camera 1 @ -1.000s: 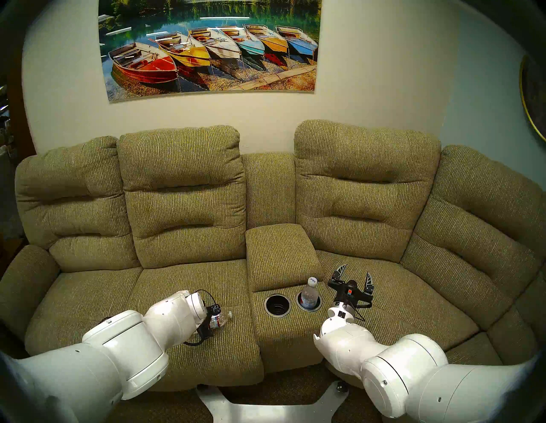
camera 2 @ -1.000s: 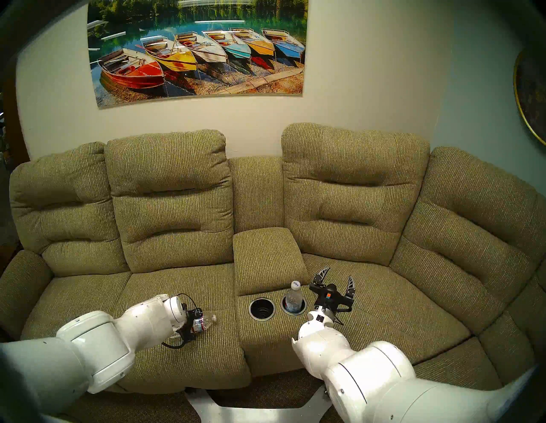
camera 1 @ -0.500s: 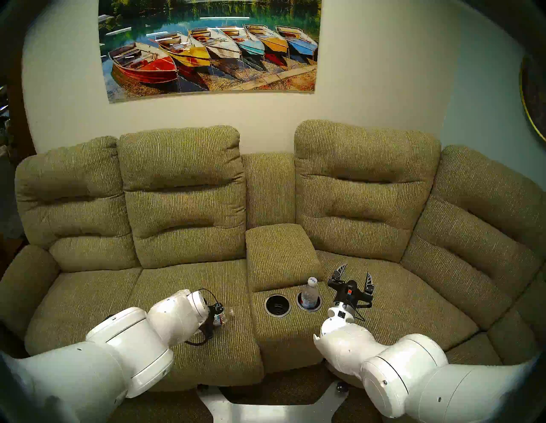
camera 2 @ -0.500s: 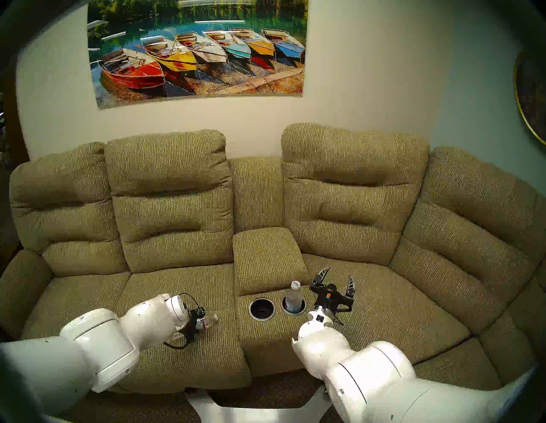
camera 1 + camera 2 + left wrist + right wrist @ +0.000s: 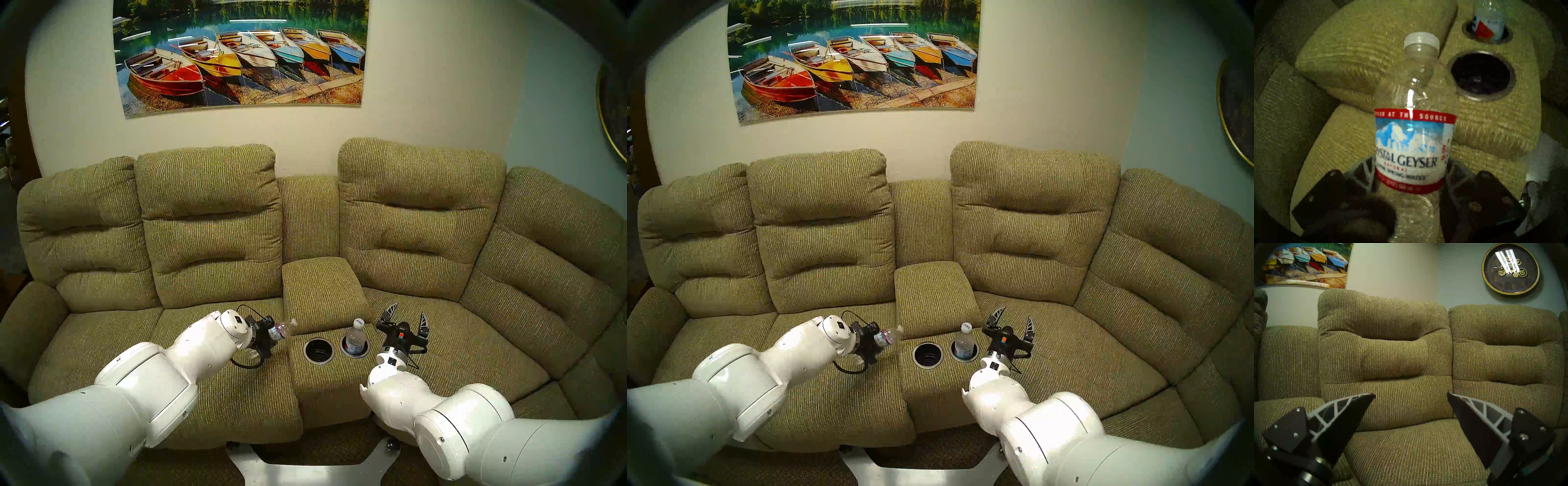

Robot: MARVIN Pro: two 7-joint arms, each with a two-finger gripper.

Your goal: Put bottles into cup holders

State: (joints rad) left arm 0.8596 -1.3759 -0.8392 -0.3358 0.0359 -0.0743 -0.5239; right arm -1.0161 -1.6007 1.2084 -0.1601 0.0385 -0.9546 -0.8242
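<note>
Fingers (image 5: pixel 1364 178) clamp bottle (image 5: pixel 1413 147) | left holder (image 5: pixel 1481 74) clear

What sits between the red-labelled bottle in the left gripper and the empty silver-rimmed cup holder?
Nothing visible. The clear red-labelled plastic bottle, gripped in the left gripper, hangs tilted above the seat beside the console. The empty silver-rimmed cup holder lies open; the other bottle stands in the farther holder.

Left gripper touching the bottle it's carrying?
Touching. Left wrist view: left gripper has both fingers pressed against the bottle, lifted clear of the seat.
</note>
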